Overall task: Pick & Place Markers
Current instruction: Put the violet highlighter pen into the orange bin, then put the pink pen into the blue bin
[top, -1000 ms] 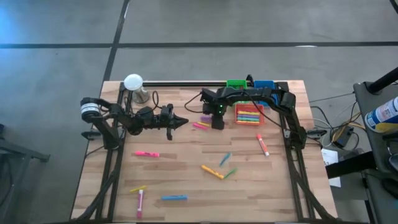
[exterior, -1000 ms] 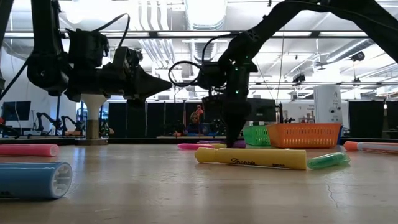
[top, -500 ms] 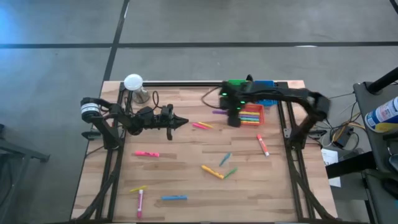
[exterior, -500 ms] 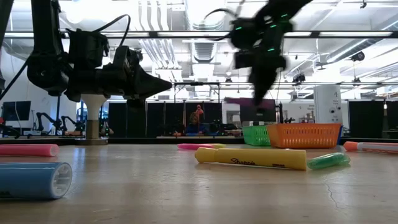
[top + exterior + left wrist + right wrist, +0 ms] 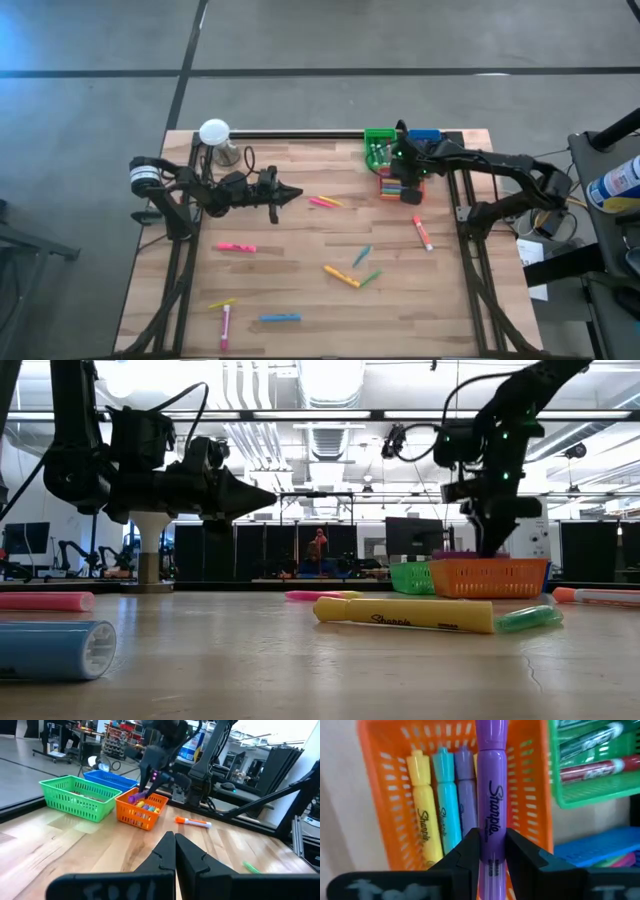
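At upper right of the overhead frame, the orange plastic mesh basket (image 5: 380, 795) sits beneath the right gripper (image 5: 487, 847), which pinches a purple capped highlighter marker (image 5: 491, 795) mid-barrel. It looks light, stiff and smooth. The left gripper (image 5: 174, 851), centre-left, is clenched empty.

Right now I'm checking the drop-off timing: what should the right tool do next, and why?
Probably lower a little and let go. The right tool is shut on the purple marker, directly over the orange bin, where a yellow marker and others already lie. The left tool waits shut away from the bins, over the table.
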